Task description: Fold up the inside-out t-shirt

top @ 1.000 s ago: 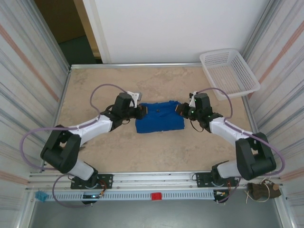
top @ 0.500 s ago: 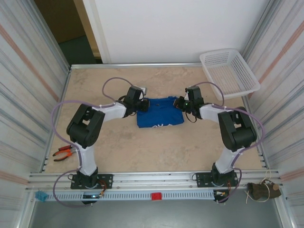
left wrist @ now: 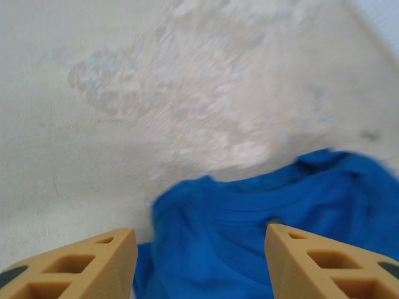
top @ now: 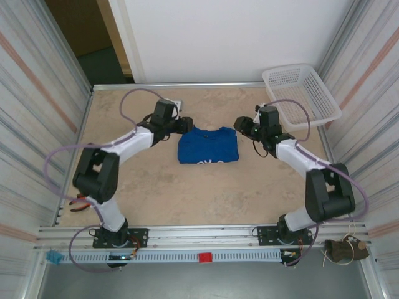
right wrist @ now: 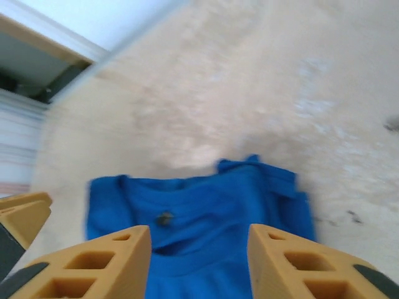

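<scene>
While two claws (top: 185, 124) (top: 240, 124) gape, one t-shirt (top: 208, 147), one basket (top: 301, 94)

White lattice basket (top: 301, 96) (plastic) at the beige table's (top: 206, 193) far-right corner.

The t-shirt (top: 208, 146) lies flat on the table (top: 206, 193), a little behind its middle. The left gripper (top: 186, 124) sits just beside the shirt's far left corner and the right gripper (top: 239, 125) just beside its far right corner, both seemingly clear of the cloth. The basket (top: 301, 94) stands at the table's far right corner, well apart from the shirt.
</scene>
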